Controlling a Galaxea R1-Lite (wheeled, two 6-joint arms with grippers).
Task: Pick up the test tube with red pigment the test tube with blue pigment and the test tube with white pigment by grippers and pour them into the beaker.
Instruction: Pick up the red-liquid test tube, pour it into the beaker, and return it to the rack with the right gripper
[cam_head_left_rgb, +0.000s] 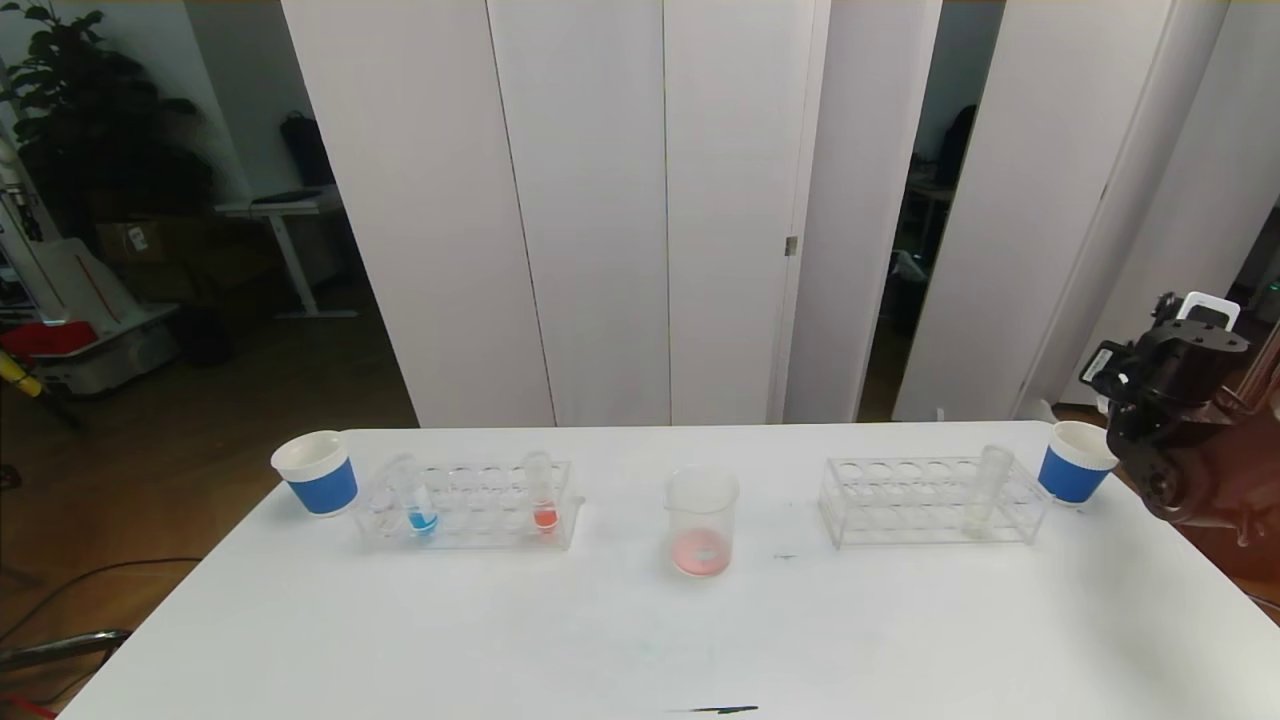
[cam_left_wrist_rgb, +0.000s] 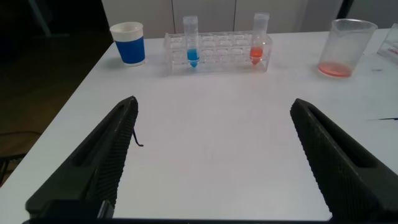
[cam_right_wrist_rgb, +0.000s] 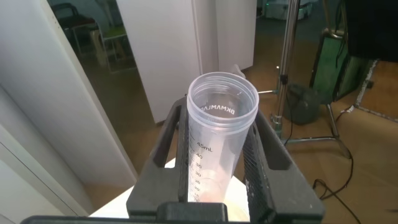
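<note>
**Operator:** Which arm is nearer to the blue one?

**Spotter:** Your left. The left gripper (cam_left_wrist_rgb: 214, 104) sits low over the near part of the white table (cam_left_wrist_rgb: 211, 81) with its jaws spread wide and nothing between them. In the left wrist view the test tube with blue pigment (cam_left_wrist_rgb: 191, 45) is at the top centre of the frame. It is straight ahead of your jaws and a little toward the left finger, but well apart from them.

**Operator:** How does it lie?

**Spotter:** It stands upright in the clear left rack (cam_left_wrist_rgb: 217, 59) with its long axis vertical and its mouth up. That suggests you come at it level and close on the part above the rack. The tube with red liquid (cam_left_wrist_rgb: 258, 42) stands in the same rack toward the other end. The blue paper cup (cam_left_wrist_rgb: 129, 42) is just beside the rack's outer end, so keep your left finger off it.

**Operator:** And the beaker?

**Spotter:** The beaker (cam_head_left_rgb: 702, 520) is at the centre of the head view, to the right of that rack, with a pinkish pool at its bottom. Once you have lifted the tube, you carry it that way.

**Operator:** What about the right arm?

**Spotter:** The right gripper (cam_right_wrist_rgb: 221, 124) is raised at the far right edge of the head view. It is pinching a clear graduated tube (cam_right_wrist_rgb: 211, 155), and I cannot tell what the tube holds.
</note>
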